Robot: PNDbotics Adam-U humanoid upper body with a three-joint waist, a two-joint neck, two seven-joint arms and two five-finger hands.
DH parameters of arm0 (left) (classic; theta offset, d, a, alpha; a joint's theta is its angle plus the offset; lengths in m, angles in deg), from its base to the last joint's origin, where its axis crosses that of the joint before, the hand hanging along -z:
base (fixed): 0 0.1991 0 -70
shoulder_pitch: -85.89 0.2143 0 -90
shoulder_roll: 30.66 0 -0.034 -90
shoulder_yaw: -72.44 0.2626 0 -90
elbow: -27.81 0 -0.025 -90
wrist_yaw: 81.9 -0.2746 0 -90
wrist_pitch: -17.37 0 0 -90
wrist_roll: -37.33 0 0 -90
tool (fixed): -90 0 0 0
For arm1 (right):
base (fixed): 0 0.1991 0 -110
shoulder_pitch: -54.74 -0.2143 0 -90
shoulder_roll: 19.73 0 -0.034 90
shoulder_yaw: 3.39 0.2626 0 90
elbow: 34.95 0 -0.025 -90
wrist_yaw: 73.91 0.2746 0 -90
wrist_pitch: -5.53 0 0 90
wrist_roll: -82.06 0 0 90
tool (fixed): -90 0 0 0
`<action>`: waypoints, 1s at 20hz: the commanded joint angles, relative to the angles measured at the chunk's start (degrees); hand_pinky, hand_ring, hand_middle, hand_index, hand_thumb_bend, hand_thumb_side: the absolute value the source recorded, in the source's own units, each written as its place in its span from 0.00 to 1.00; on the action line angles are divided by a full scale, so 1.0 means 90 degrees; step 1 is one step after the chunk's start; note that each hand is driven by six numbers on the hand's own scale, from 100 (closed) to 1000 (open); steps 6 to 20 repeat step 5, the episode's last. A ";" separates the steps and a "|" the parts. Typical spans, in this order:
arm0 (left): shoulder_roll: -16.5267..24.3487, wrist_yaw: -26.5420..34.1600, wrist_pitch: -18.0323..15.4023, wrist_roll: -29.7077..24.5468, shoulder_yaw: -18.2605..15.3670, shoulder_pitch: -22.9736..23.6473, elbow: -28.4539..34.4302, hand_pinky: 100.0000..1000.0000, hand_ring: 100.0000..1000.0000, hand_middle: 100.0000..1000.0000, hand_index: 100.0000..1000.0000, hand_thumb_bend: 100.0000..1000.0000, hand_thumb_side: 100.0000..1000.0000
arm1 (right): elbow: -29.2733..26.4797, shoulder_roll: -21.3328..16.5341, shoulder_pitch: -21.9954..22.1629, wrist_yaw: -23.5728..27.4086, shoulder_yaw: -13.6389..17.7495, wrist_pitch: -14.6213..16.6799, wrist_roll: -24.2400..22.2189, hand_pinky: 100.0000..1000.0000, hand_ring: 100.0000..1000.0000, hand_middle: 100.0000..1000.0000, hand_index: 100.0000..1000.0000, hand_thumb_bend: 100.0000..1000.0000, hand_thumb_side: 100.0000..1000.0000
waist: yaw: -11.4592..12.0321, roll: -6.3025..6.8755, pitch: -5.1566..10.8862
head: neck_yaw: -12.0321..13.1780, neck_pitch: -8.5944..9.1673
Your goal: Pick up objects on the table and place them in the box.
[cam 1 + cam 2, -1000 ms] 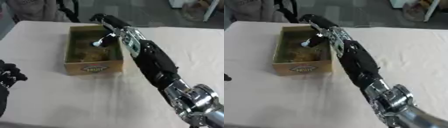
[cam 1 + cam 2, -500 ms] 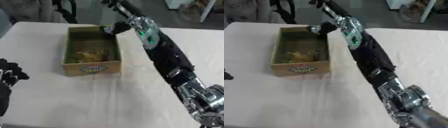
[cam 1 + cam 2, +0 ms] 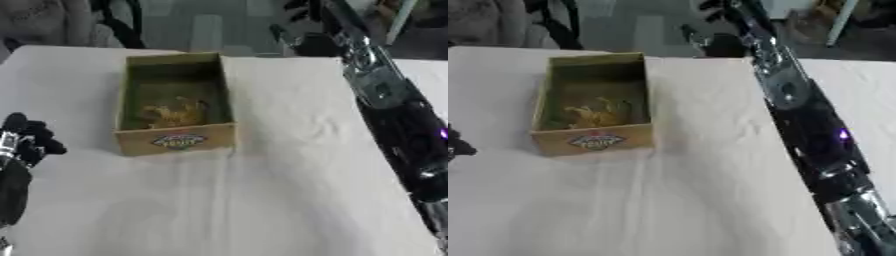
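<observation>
Left eye view shows one cardboard box (image 3: 175, 105) on the white counter (image 3: 262, 200), holding one yellowish heap (image 3: 172, 113). The left hand (image 3: 26, 142) is held above the counter at the lower left, fingers curled on nothing; the right eye view catches only its fingertips. The right hand (image 3: 715, 6) is raised beyond the far edge; its fingers' state I cannot tell.

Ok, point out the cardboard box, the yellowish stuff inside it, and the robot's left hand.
cardboard box (image 3: 178, 141), left eye view, front wall by the label
yellowish stuff (image 3: 173, 113), left eye view, middle of the pile
left hand (image 3: 26, 142), left eye view, on the fingers
</observation>
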State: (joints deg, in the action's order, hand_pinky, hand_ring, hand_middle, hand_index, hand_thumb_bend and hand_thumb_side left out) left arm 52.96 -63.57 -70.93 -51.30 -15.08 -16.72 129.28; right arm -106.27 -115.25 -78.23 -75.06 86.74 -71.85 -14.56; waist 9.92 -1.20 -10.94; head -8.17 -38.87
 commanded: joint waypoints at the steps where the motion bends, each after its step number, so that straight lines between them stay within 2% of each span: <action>1: 0.0140 -0.0020 -0.0017 0.0044 -0.0086 -0.0044 0.0077 0.51 0.45 0.44 0.56 0.18 0.54 | -0.0519 -0.0280 0.0234 0.0655 0.0227 -0.0101 0.0169 0.65 0.75 0.76 0.85 0.19 0.10 | -0.0044 0.0016 0.0067 | 0.0062 0.0072; 5: 0.0145 -0.0026 -0.0023 0.0058 -0.0101 -0.0038 0.0073 0.51 0.45 0.44 0.56 0.18 0.54 | -0.0886 -0.0306 0.0747 0.1177 0.0407 -0.0161 0.0406 0.64 0.74 0.74 0.84 0.16 0.12 | -0.0169 0.0027 0.0034 | 0.0079 0.0077; 20: 0.0145 -0.0026 -0.0023 0.0058 -0.0101 -0.0038 0.0073 0.51 0.45 0.44 0.56 0.18 0.54 | -0.0886 -0.0306 0.0747 0.1177 0.0407 -0.0161 0.0406 0.64 0.74 0.74 0.84 0.16 0.12 | -0.0169 0.0027 0.0034 | 0.0079 0.0077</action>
